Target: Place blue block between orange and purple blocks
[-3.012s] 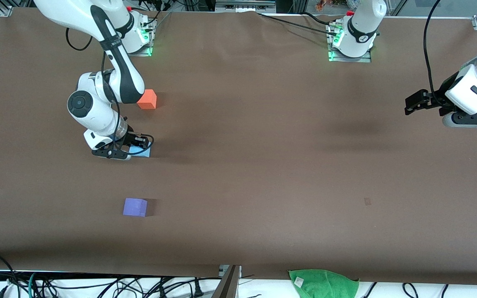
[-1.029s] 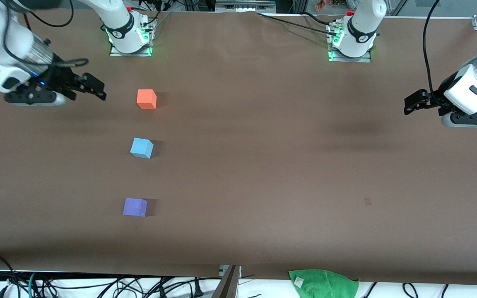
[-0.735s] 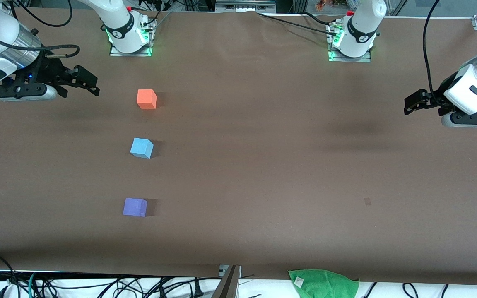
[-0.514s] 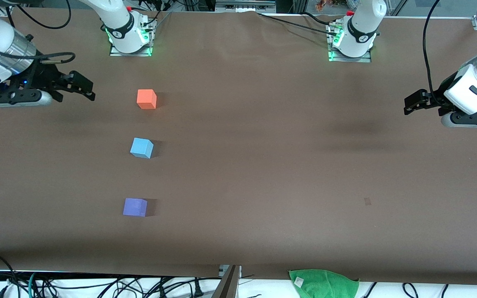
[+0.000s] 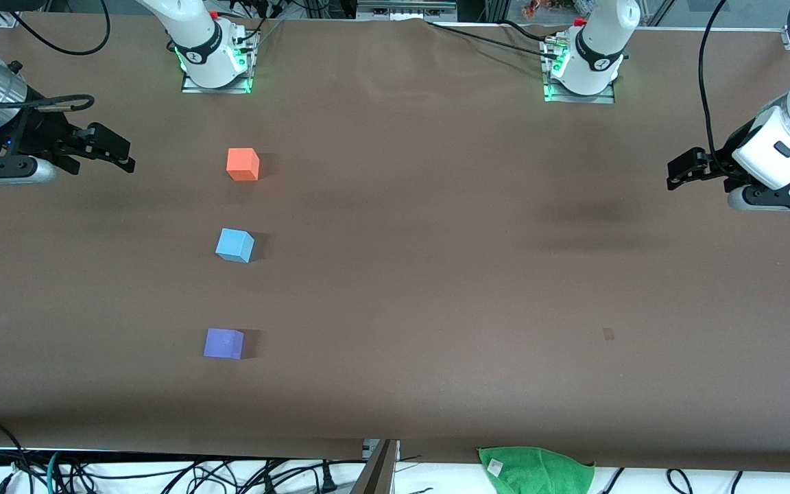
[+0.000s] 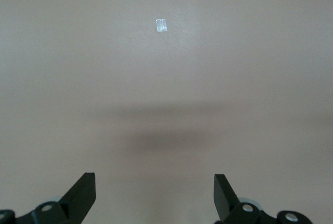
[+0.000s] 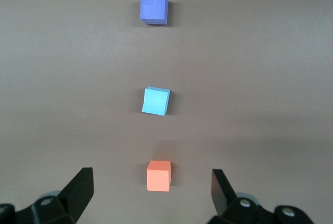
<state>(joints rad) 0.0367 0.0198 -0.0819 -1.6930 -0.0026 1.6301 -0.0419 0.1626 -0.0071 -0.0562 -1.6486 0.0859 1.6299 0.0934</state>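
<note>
The blue block point(image 5: 234, 245) rests on the brown table between the orange block point(image 5: 243, 165) and the purple block point(image 5: 223, 343), in one line and apart from both. The orange one is farthest from the front camera, the purple one nearest. My right gripper point(image 5: 119, 151) is open and empty, in the air over the table's edge at the right arm's end, away from the blocks. The right wrist view shows the orange block point(image 7: 158, 175), the blue block point(image 7: 156, 101), the purple block point(image 7: 153, 8) and the open right gripper point(image 7: 151, 182). My left gripper point(image 5: 677, 171) waits, open and empty, over the left arm's end; it also shows in the left wrist view point(image 6: 154, 193).
A green cloth point(image 5: 535, 470) lies off the table's front edge. A small tape mark point(image 5: 608, 334) is on the table toward the left arm's end and shows in the left wrist view point(image 6: 162, 25). Cables hang along the front edge.
My right gripper let go of the blue block between the other two, rose and drew away toward the right arm's end of the table. The blocks and the left arm stayed put.
</note>
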